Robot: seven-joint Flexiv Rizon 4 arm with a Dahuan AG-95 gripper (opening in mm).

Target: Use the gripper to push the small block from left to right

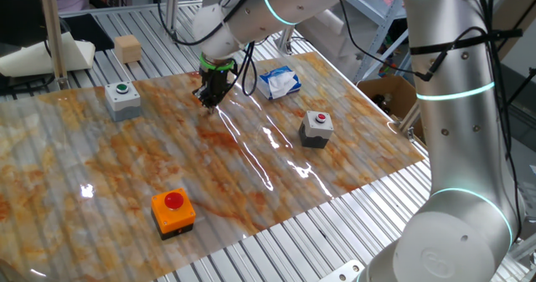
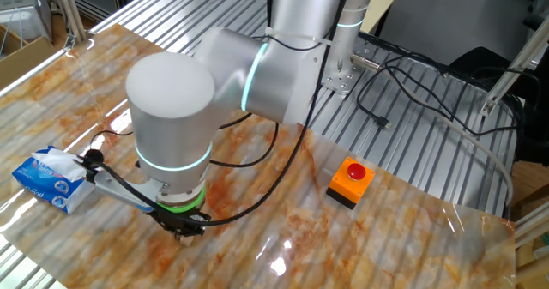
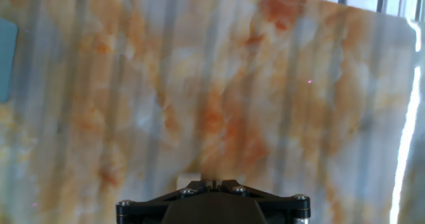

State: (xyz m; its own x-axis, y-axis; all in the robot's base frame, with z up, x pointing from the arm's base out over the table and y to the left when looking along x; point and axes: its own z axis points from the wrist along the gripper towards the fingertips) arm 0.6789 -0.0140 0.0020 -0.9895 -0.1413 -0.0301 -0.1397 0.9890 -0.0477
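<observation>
Gripper [image 3: 211, 182] low over worktop [image 3: 219, 91], fingers pressed together; small block [image 3: 186, 179] touching their left side (mostly hidden), ready for rightward push.

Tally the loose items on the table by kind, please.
Button boxes: 3 (grey green-button box, grey red-button box, orange red-button box)
Wooden cubes: 2 (large tan cube, small tan block at the claw)
Blue-white tissue packs: 1
Total: 6
</observation>
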